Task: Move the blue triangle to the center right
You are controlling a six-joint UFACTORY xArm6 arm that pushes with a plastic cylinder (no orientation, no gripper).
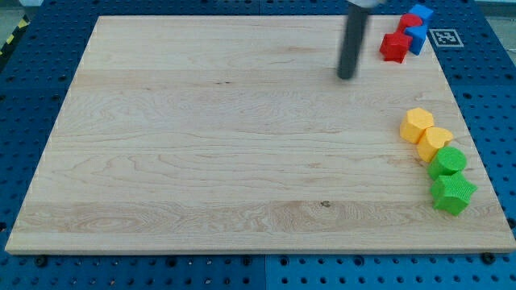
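Two blue blocks sit in the board's top right corner. One [420,12] is at the very top edge and one [418,37] is just below it; I cannot tell which of them is the triangle. Two red blocks touch them: one [394,47] to the lower left and one [409,22] between the blues. My tip [347,76] rests on the board, to the left of and slightly below the lower red block, apart from the whole cluster. The dark rod rises from it out of the view's top.
Along the right edge lies a slanted row: two yellow blocks [417,125] [436,142], then a green block [447,161] and a green star [453,194]. The wooden board [201,145] lies on a blue perforated table. A marker tag [444,36] sits beyond the top right corner.
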